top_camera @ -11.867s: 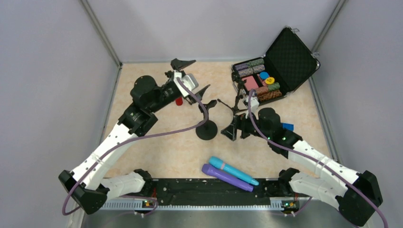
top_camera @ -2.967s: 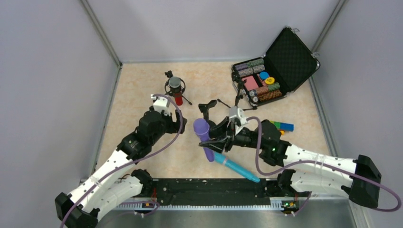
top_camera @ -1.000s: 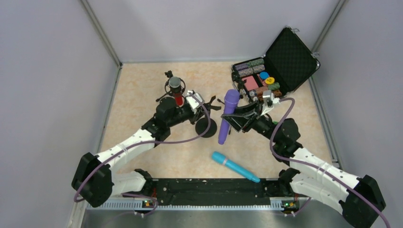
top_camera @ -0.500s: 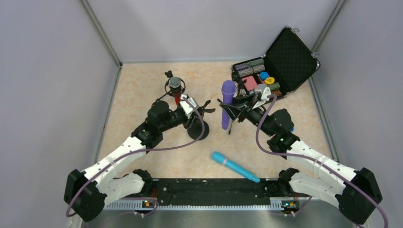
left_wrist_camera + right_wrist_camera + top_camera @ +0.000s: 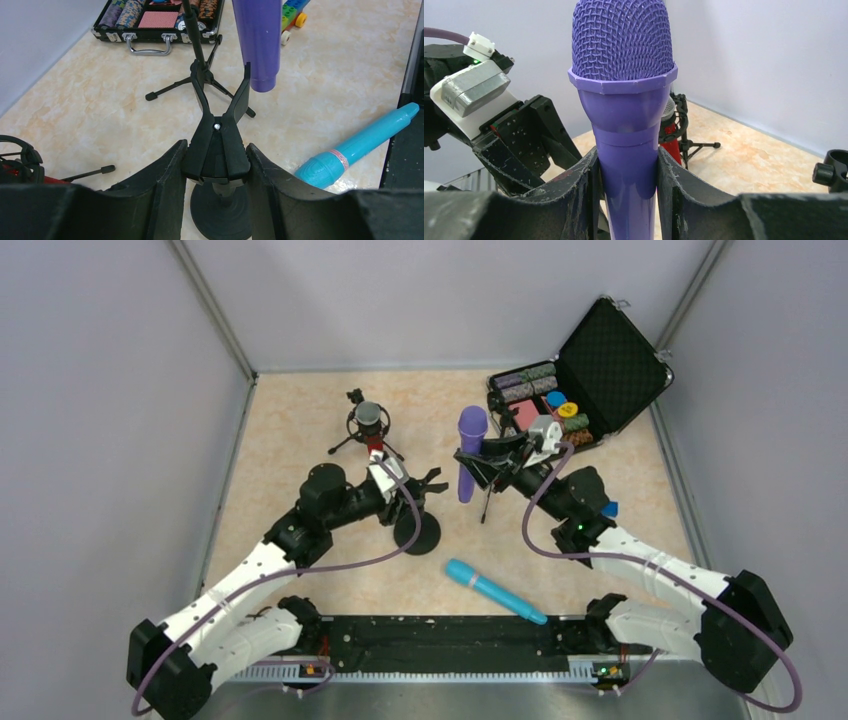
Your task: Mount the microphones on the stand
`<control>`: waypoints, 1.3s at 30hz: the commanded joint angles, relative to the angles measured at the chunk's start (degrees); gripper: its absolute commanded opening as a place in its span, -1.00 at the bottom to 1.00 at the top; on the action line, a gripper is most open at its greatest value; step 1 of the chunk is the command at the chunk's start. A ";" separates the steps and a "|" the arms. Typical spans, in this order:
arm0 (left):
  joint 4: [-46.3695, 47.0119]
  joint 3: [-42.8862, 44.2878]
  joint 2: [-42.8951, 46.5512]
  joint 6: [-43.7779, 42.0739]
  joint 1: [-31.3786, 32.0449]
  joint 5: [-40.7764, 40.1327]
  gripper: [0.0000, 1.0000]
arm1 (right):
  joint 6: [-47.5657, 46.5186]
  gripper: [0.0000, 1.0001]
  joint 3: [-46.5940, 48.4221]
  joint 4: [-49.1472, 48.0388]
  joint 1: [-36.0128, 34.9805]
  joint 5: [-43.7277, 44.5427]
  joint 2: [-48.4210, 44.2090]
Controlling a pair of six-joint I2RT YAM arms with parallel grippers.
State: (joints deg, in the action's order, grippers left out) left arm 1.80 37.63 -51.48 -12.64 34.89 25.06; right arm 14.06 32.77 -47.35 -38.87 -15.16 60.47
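Observation:
My right gripper is shut on the purple microphone, holding it upright, head up, above the table. Its lower end hangs just beyond the V-shaped clip of the round-base stand. My left gripper has both fingers pressed against the clip's handles. The light blue microphone lies flat near the front rail. The red microphone sits in a small tripod stand at the back left.
A bare tripod stand stands just behind the clip. An open black case of poker chips sits at the back right. A multicoloured block train lies right of the purple microphone.
The right gripper has carried the purple microphone left and away from the bases, turning it more upright. The left gripper has drawn the round-base stand nearer the bases, its jaws now closed on the clip.

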 commanded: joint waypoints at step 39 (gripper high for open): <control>3.91 0.99 5.58 -6.56 -0.10 -3.20 0.80 | -1.15 -1.00 1.10 -9.05 0.55 -3.28 2.15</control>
State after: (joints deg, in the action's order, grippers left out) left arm 0.51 37.71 -46.96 -18.26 34.89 22.44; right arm 14.39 31.83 -52.71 -38.85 -16.75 61.98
